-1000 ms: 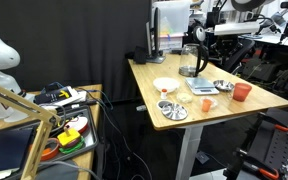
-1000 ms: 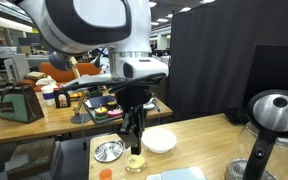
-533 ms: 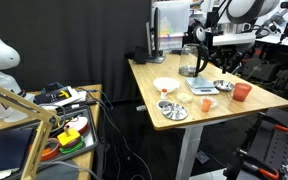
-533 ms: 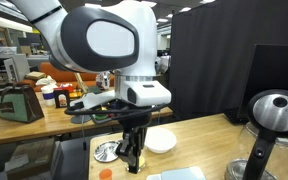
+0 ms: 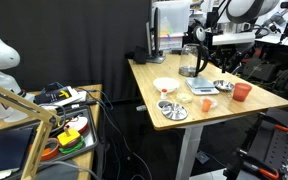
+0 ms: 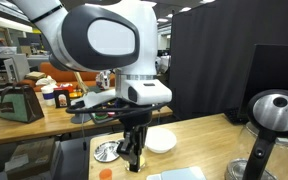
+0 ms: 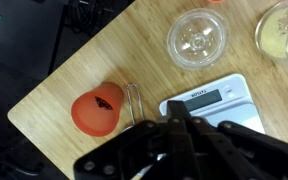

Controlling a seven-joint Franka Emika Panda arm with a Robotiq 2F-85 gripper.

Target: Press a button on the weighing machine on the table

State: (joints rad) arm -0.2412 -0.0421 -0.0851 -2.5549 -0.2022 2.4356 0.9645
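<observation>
Standing before a black curtain [image 5: 94, 40] in a busy lab room, the large rectangular table [image 5: 149, 75] has a light wooden top on pale legs. A lower wooden bench [image 5: 84, 95] strewn with cables sits beside it. The small flat grey-silver weighing machine [image 5: 202, 88] lies near the middle of the tabletop, and the wrist view shows its display strip. The white robot arm [image 6: 104, 40] holds its dark gripper [image 6: 134, 160] above the near edge of that slab. The fingers are drawn together with nothing between them, and the tips are well clear of the slab. Compared with a second ago, the arm's big round joint has moved down a little. Since half a second ago nothing has shifted. A shallow white bowl [image 5: 165, 85] sits to one side of the weighing machine. A round metal dish [image 5: 173, 111] stands at the table's front edge with a small object at its centre. A second metal dish [image 5: 222, 86] sits on the slab's other side. An orange cup [image 7: 97, 110] stands farther along, showing only a dark mark inside. A glass kettle [image 5: 191, 62] stands behind, its contents unclear.
</observation>
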